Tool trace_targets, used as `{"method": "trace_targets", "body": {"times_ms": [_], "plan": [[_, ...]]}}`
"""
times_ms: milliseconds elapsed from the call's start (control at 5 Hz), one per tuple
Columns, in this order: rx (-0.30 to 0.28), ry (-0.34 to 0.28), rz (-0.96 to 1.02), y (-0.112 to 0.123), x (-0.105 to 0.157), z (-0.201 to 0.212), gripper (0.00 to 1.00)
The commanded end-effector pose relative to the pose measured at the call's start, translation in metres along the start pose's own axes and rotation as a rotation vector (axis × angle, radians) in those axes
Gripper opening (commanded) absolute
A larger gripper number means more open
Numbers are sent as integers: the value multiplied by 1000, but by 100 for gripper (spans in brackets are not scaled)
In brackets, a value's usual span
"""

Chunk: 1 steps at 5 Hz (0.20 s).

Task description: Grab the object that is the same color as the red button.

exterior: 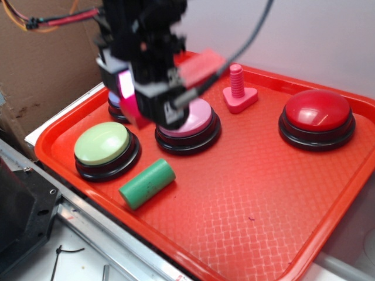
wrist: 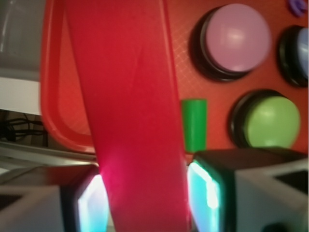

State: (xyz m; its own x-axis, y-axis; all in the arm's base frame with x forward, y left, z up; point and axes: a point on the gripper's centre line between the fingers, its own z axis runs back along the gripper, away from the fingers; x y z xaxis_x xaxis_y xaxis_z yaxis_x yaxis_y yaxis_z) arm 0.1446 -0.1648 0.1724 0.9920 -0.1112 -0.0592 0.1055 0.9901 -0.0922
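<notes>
- Gripper (wrist: pixel 140 203) is closed on the red block (wrist: pixel 130 111); wrist view shows the block running lengthwise between the two fingers, one end projecting far forward.
- Exterior view: block (exterior: pixel 200 65) is held clear of the red tray (exterior: pixel 246 199), above the pink button (exterior: pixel 196 117), well apart from the red button (exterior: pixel 316 110).
- Risk: the grip sits near one end, so the long overhang may pivot or slide out. Cause, as I judge it: smooth matte faces and an off-centre hold.
- Risk: the protruding end may strike the pink bolt piece (exterior: pixel 237 91) or the pink button dome if the arm swings low.
- Risk: if dropped, the block may roll the green cylinder (exterior: pixel 147 183) or land on a button.
- Count: dome buttons 4 (red, pink, light green (exterior: pixel 102 143), and a blue one mostly hidden behind the arm); red block 1; green cylinder 1; pink bolt piece 1; tray 1.
</notes>
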Motion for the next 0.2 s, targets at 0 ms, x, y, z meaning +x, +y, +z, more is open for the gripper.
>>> {"method": "trace_targets", "body": {"times_ms": [0], "plan": [[39,-117,89,-37,-25,97,0]]}}
